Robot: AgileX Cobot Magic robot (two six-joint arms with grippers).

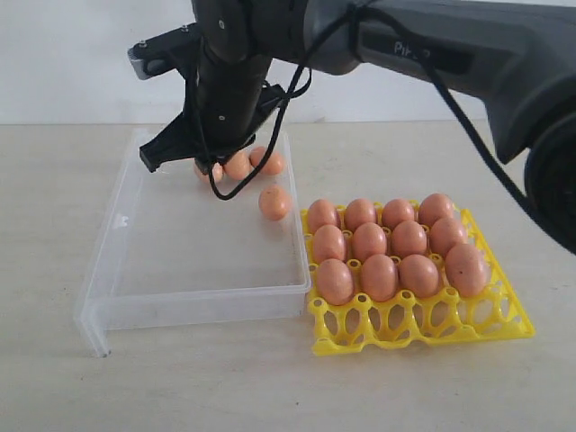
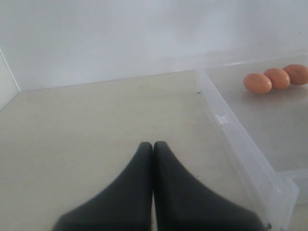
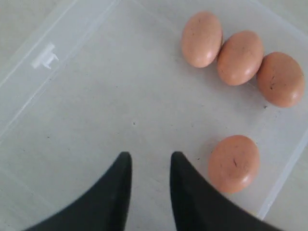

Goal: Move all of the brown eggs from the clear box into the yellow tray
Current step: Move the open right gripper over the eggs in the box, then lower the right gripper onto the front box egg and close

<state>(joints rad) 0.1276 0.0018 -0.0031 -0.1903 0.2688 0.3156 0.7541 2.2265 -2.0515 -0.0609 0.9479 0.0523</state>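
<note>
The clear box [image 1: 135,270] lies on the left of the table with several brown eggs in it. Three eggs [image 3: 239,57] sit in a touching row by its far wall, and a lone egg [image 3: 233,163] lies near the wall that faces the yellow tray [image 1: 423,322]. My right gripper [image 3: 151,159] hangs open over the box floor, empty, with the lone egg just beside one finger. In the exterior view this gripper [image 1: 166,153] is above the box's back part. My left gripper [image 2: 153,145] is shut on nothing, over bare table outside the box wall [image 2: 231,130].
Several brown eggs [image 1: 369,241] fill the three back rows of the yellow tray, and its front row of cups is bare. The right arm [image 1: 405,45] stretches from the upper right across the tray. A white wall stands behind the table.
</note>
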